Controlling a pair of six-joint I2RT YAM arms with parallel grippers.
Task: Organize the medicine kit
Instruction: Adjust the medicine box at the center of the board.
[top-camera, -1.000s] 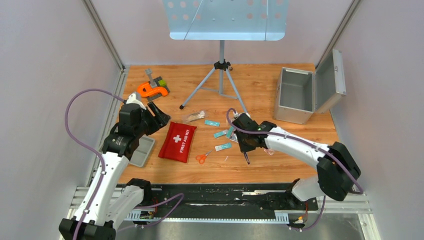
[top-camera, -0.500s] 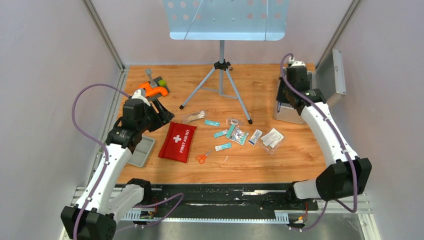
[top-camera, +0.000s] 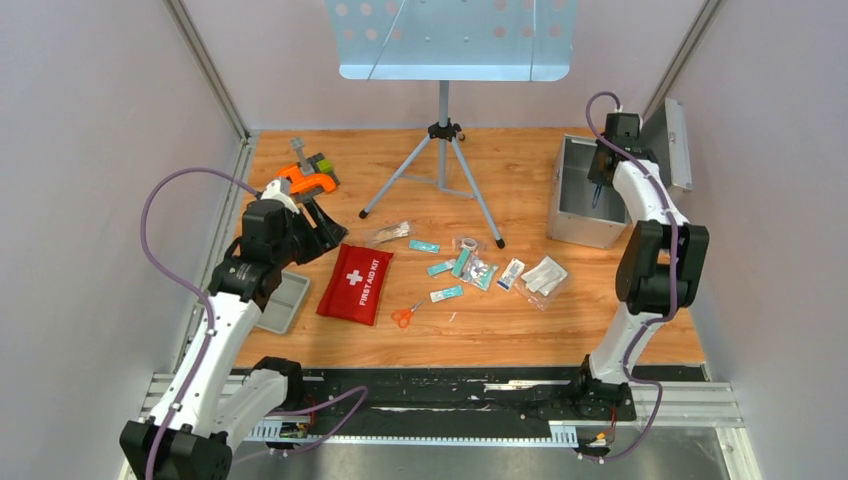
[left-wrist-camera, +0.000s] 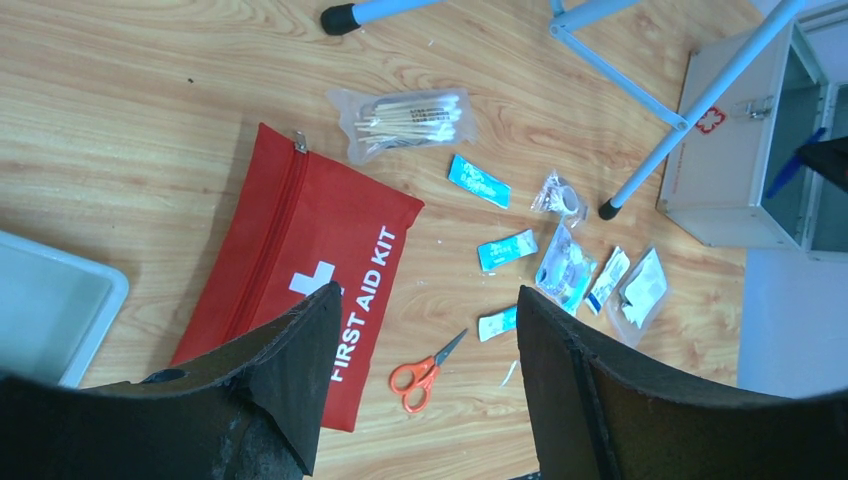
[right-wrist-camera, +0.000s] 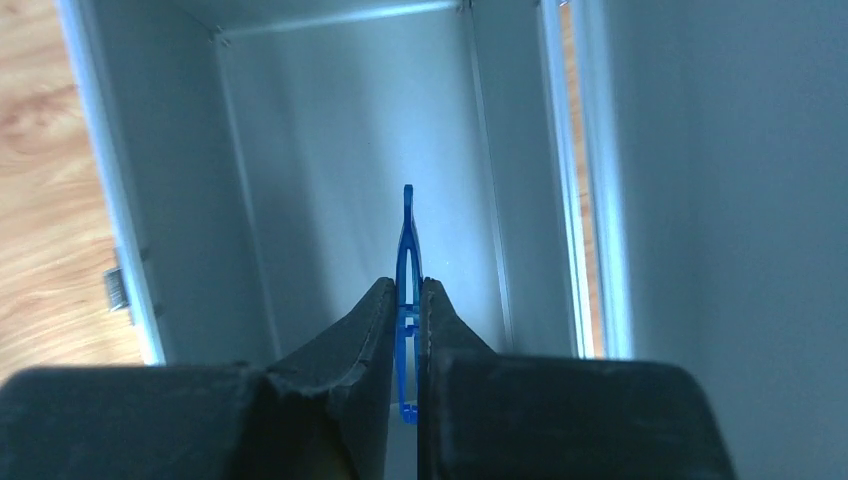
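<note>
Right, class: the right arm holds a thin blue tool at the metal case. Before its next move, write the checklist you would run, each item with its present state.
1. Is the lid of the medicine kit open: ok.
2. Are the blue tweezers clamped in the right gripper: ok.
3. Tweezers within the kit's walls, not over its rim: ok.
4. Tweezers' tip touching the kit's floor: cannot tell.
5. Is the left gripper open, away from the kit, above the red pouch: ok.
6. Are the scissors and packets packed: not ok, they lie on the table.
</note>
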